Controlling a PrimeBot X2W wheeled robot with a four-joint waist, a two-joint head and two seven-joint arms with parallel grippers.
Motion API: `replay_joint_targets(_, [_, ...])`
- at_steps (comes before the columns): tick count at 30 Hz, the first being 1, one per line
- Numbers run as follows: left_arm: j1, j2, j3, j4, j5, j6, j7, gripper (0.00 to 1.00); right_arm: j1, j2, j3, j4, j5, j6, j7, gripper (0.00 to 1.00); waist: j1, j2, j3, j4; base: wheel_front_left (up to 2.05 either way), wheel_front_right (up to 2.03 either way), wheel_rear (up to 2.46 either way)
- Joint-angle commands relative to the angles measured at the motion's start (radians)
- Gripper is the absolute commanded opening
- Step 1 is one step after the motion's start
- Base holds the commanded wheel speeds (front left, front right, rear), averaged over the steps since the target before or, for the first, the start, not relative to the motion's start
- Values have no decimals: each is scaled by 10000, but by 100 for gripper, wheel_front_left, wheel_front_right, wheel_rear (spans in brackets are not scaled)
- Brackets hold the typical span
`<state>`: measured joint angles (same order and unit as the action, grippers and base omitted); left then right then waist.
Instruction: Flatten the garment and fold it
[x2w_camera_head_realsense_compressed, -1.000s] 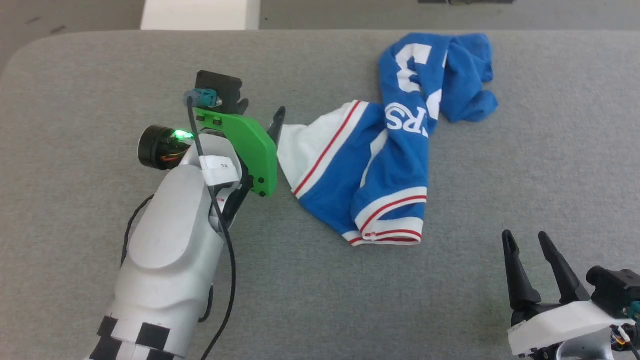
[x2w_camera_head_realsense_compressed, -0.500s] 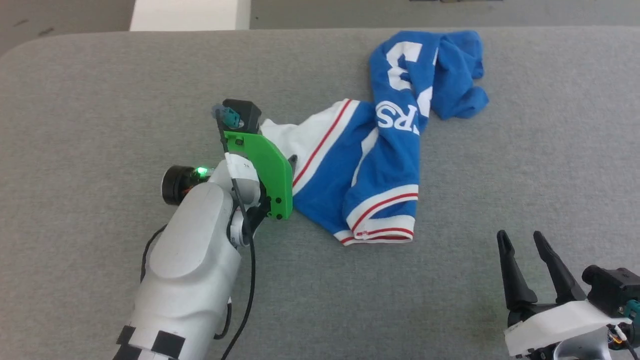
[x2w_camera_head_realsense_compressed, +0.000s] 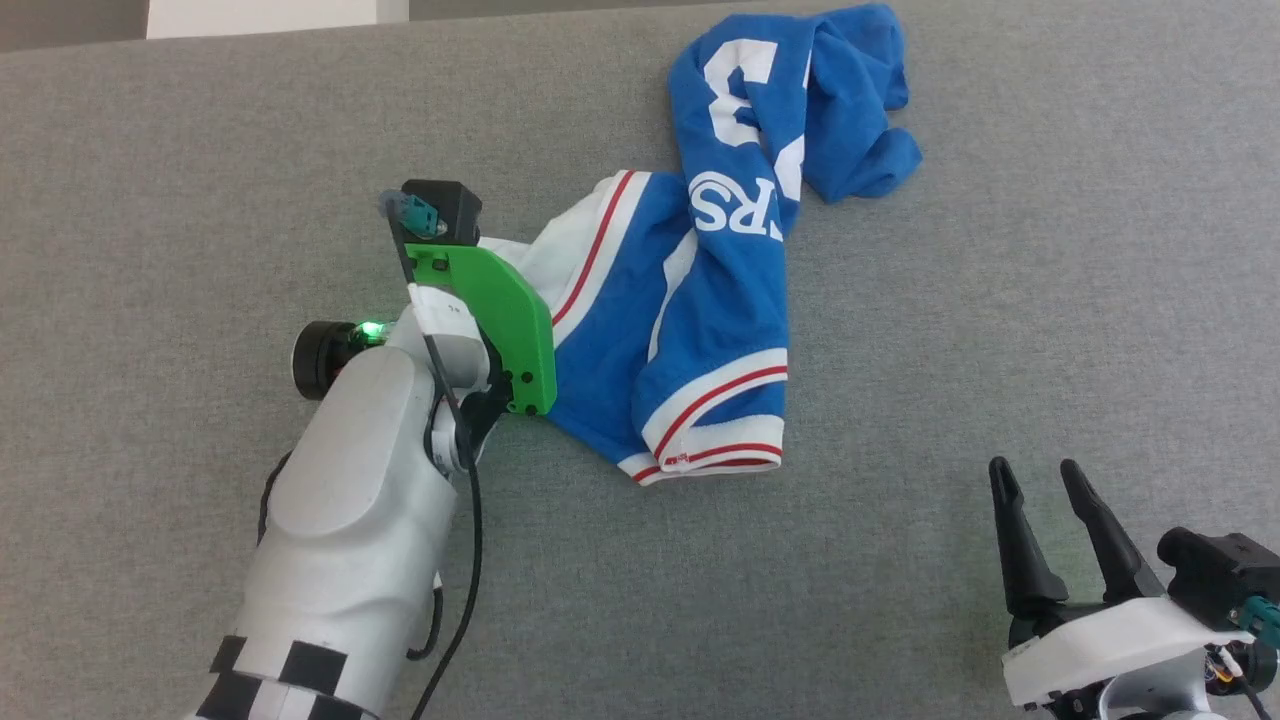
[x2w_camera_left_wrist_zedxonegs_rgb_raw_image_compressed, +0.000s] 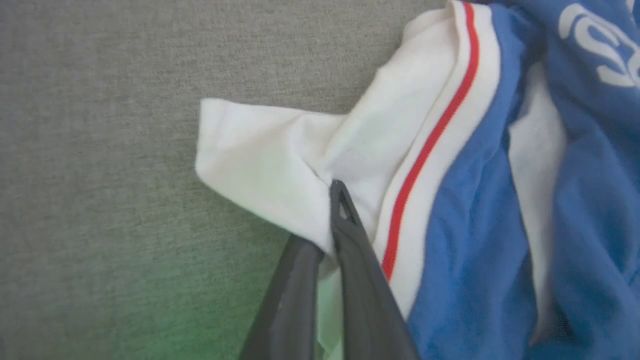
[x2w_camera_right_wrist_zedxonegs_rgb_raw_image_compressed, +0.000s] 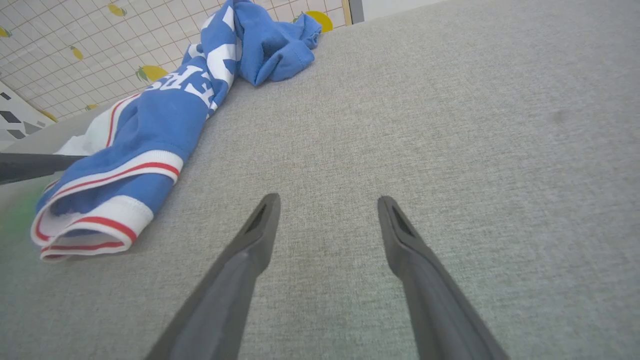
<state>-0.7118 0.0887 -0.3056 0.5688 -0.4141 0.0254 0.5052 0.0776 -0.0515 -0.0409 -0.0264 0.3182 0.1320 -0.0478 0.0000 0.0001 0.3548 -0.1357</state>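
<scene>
Bare table (x2w_camera_head_realsense_compressed: 1050, 250) right of the garment (x2w_camera_head_realsense_compressed: 720, 320) (a crumpled obstacle)

Even bright light; garment (x2w_camera_left_wrist_zedxonegs_rgb_raw_image_compressed: 270, 170) slightly blurred

Grey cloth-covered surface (x2w_camera_head_realsense_compressed: 1000, 250), perhaps a table, crumpled garment (x2w_camera_head_realsense_compressed: 720, 330) on it.

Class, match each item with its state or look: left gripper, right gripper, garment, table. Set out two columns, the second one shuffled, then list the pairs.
Column A
1 left gripper
2 right gripper
3 garment
4 table

Column B
a crumpled and twisted, blue and white
b open, holding nothing
c grey, cloth-covered
d shut on white cloth

Pairs: 1-d; 2-b; 3-a; 4-c
</scene>
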Motion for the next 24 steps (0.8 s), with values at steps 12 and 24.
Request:
replay_joint_targets(12, [3548, -273, 791, -3820, -1610, 313, -2169, 0, 547, 13, -70, -22, 71, -13, 131, 100, 0, -1, -1618, 1488, 0, 0, 0])
replay_joint_targets(24, [8691, -362, 1567, -6882, -2735, 1997, -3334, 100, 741, 13, -97, -64, 194, -13, 297, 100, 0, -1, -1822, 2193, 0, 0, 0])
